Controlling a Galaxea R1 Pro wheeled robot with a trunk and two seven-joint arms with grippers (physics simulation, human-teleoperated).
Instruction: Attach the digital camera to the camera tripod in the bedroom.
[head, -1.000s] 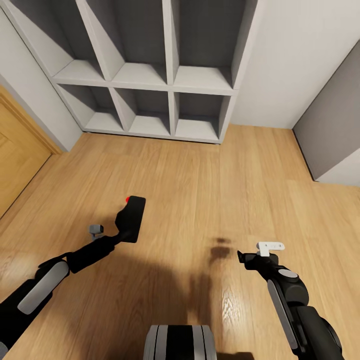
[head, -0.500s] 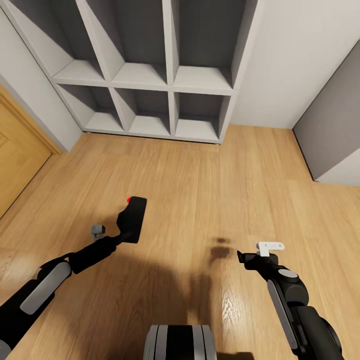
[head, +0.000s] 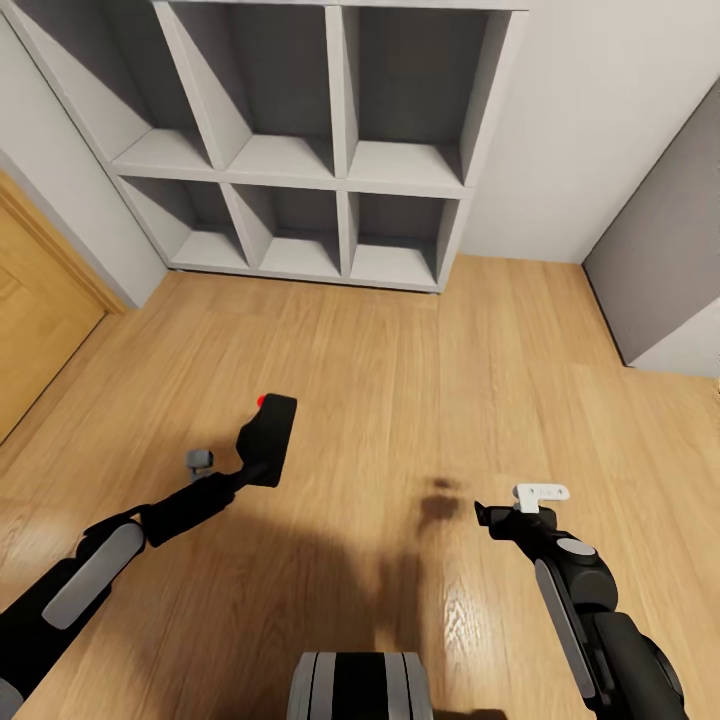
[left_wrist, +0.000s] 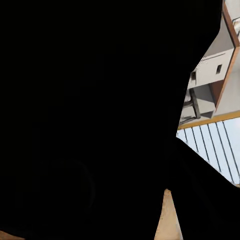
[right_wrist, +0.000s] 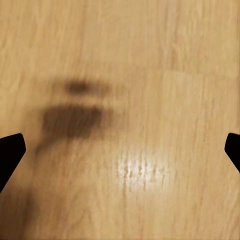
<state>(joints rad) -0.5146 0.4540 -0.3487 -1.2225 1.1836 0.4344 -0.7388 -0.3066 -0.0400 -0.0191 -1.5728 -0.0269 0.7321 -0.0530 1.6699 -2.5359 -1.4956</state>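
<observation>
1. The robot's own base (head: 360, 685) is seen nearest, at the bottom edge of the head view
2. The right gripper (head: 487, 514) is held out low over the floor with nothing in it; in the right wrist view its two dark fingertips (right_wrist: 10, 152) sit at opposite edges, so it is spread wide
3. The digital camera (head: 268, 440), black with its red button uppermost, is carried clamped in the left gripper (head: 250, 468); the left wrist view is largely blacked out by that body
4. Since the earlier frames the whole head view has shifted slightly, with more of the shelf unit's top showing, and the camera has been raised a little; this is judged to be travel towards the tripod, with attachment not yet begun
5. The light wood floor (head: 420, 340) is bare planking, shadowed under the arms
6. Farthest off, a grey open shelf unit (head: 340, 160) stands against the white wall (head: 600, 120), with a wooden door (head: 35, 310) to the left
</observation>
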